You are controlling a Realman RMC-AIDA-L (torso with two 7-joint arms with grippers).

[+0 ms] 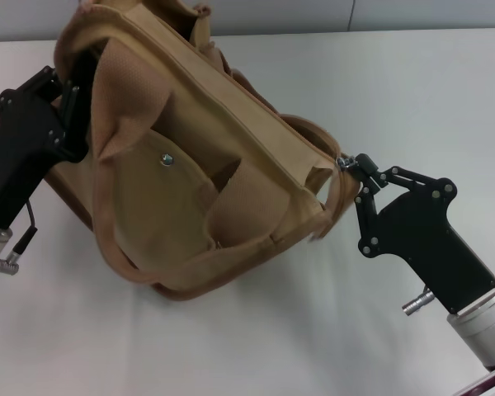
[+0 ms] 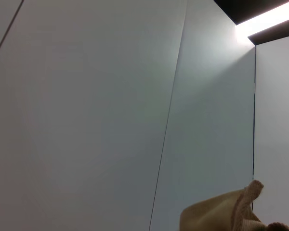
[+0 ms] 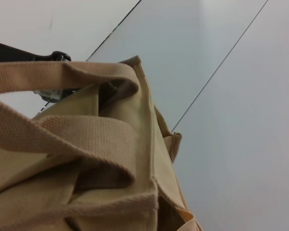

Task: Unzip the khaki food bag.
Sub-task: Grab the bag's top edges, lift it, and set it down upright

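The khaki food bag (image 1: 190,190) lies tilted in the middle of the head view, its front pocket with the metal snap (image 1: 167,161) facing me and its strap handles flopped over. My left gripper (image 1: 73,87) is at the bag's far left end, its fingers partly behind a strap, closed on the fabric. My right gripper (image 1: 352,167) is at the bag's right end, shut on the small metal zipper pull (image 1: 343,162). The right wrist view shows the bag (image 3: 86,183) close up. The left wrist view shows only a corner of khaki fabric (image 2: 226,214).
The bag rests on a white table (image 1: 412,91) that extends around both arms. A grey wall strip (image 1: 429,15) runs along the table's far edge. A pink edge (image 1: 488,384) shows at the bottom right corner.
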